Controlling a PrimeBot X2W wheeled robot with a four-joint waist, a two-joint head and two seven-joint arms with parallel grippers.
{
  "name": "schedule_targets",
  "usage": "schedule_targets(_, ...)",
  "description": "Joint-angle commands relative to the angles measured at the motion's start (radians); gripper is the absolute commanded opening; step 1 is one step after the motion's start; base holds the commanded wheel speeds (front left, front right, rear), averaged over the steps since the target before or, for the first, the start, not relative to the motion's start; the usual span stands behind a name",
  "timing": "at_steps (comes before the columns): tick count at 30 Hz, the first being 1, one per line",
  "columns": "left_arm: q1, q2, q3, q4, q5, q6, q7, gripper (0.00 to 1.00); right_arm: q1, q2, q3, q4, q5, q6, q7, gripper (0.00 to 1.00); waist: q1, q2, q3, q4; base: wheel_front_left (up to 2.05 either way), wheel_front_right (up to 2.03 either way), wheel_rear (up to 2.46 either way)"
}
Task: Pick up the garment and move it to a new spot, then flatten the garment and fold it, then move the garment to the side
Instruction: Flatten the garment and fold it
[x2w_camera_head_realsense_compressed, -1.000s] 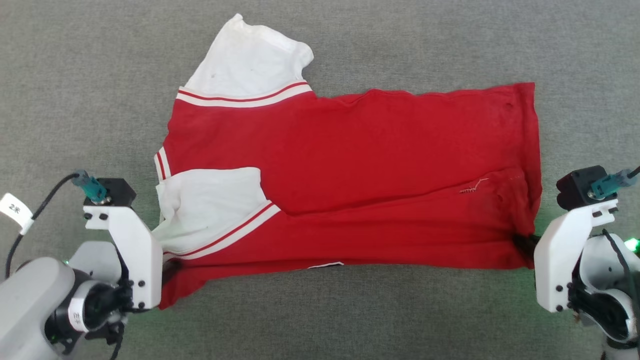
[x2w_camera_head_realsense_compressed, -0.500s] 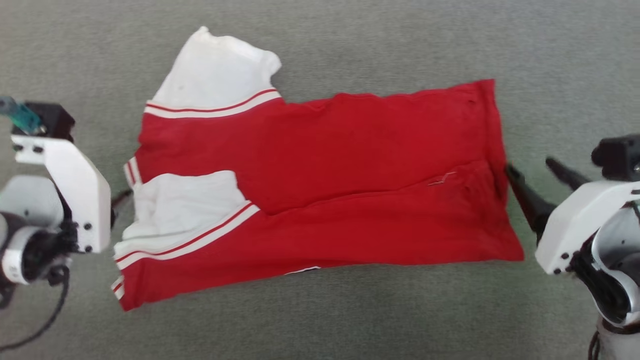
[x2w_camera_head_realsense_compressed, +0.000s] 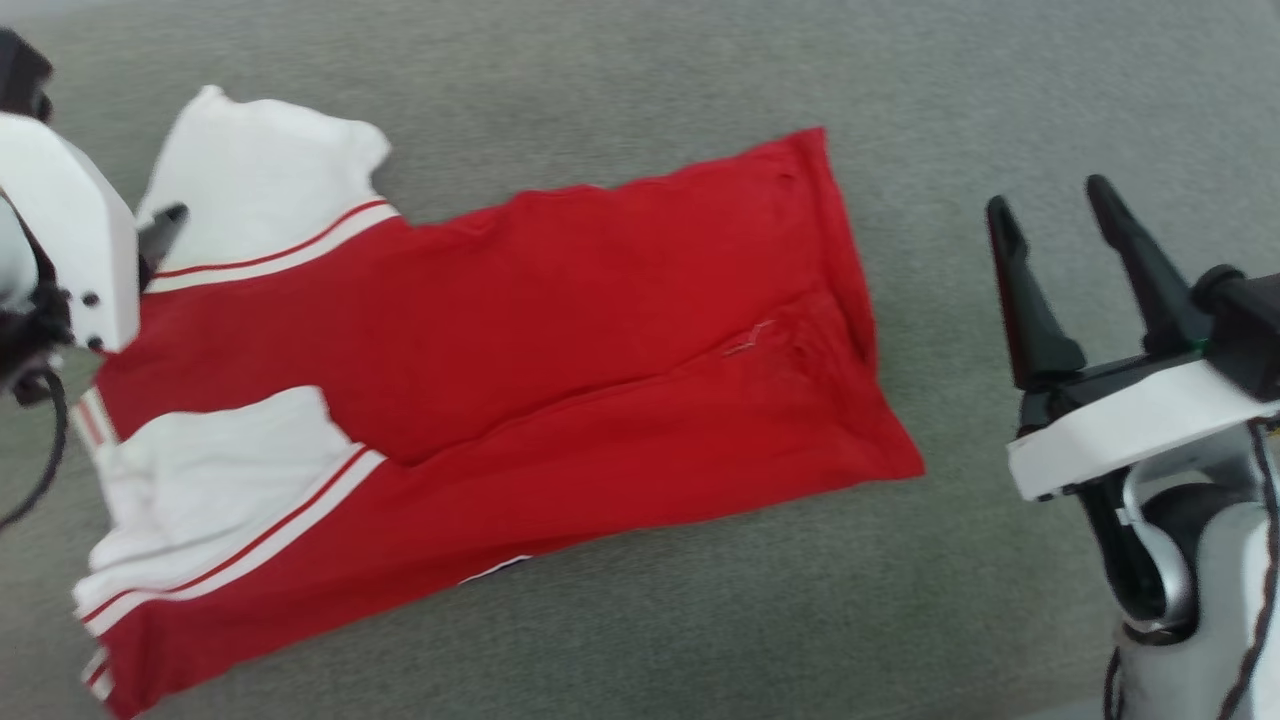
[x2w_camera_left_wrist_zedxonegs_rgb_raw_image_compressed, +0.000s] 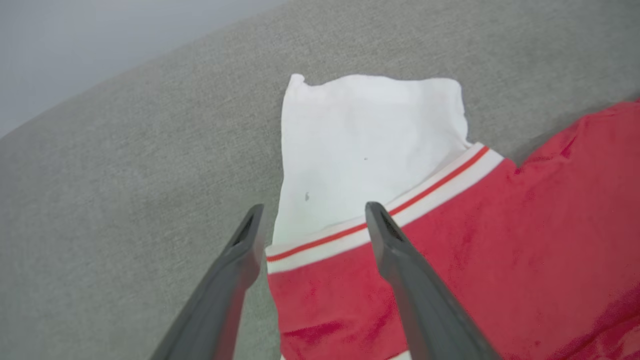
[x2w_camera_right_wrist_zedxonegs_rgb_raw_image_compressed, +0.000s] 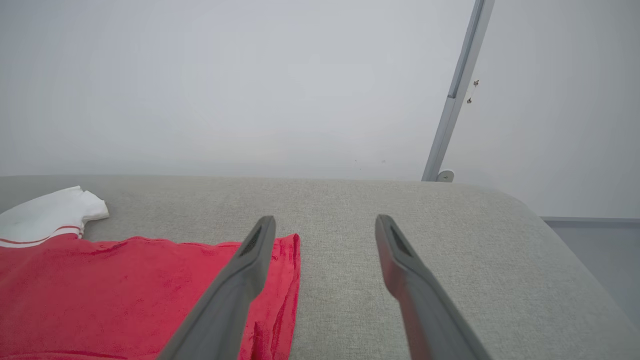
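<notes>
The garment (x2w_camera_head_realsense_compressed: 500, 330), a red T-shirt with white sleeves, lies flat on the grey cushion, its near side folded over the body. One white sleeve (x2w_camera_head_realsense_compressed: 260, 170) sticks out at the far left and the other (x2w_camera_head_realsense_compressed: 220, 470) lies folded onto the red body. My left gripper (x2w_camera_left_wrist_zedxonegs_rgb_raw_image_compressed: 315, 207) hangs open just above the striped seam of the far sleeve (x2w_camera_left_wrist_zedxonegs_rgb_raw_image_compressed: 370, 145), holding nothing. My right gripper (x2w_camera_head_realsense_compressed: 1050, 195) stands open to the right of the hem, clear of the cloth (x2w_camera_right_wrist_zedxonegs_rgb_raw_image_compressed: 125, 285). The lettering is hidden.
The grey fabric surface (x2w_camera_head_realsense_compressed: 640, 620) stretches all around the shirt. In the right wrist view its rounded right edge (x2w_camera_right_wrist_zedxonegs_rgb_raw_image_compressed: 550, 225) drops to a floor, with a pale wall and a slanted metal post (x2w_camera_right_wrist_zedxonegs_rgb_raw_image_compressed: 452, 95) behind.
Both grippers have left the shirt's near corners and opened. The left one has gone to the far sleeve, the right one out past the hem. The head camera has swung, shifting the picture.
</notes>
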Motion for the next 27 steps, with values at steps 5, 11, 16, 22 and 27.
schedule_targets(5,-0.1,-0.029,-0.022,0.159,0.068,-0.08,-0.048,1.0,-0.015,0.019,0.044,0.051,0.006,0.0,-0.038,1.0,0.0,0.0,0.036,-0.08,0.0,0.0,0.0)
schedule_targets(11,-0.19,-0.068,-0.032,0.369,0.088,-0.129,-0.047,1.0,-0.037,0.028,0.083,0.083,0.03,0.0,-0.049,1.0,0.0,0.0,0.07,-0.127,0.0,0.0,0.0)
schedule_targets(16,-0.244,-0.1,-0.048,0.507,0.103,-0.151,-0.028,1.0,-0.057,0.028,0.115,0.096,0.041,0.0,-0.031,1.0,0.0,0.0,0.092,-0.148,0.0,0.0,0.0)
schedule_targets(22,-0.253,-0.149,-0.076,0.656,0.087,-0.145,0.074,0.44,-0.099,0.005,0.157,0.109,0.075,0.0,0.036,1.0,0.0,0.0,0.117,-0.153,0.0,0.0,0.0)
schedule_targets(27,-0.277,-0.205,-0.099,0.705,0.07,-0.141,0.193,0.0,-0.175,-0.024,0.19,0.145,0.111,0.0,0.151,1.0,0.0,0.0,0.134,-0.126,0.0,0.0,0.0)
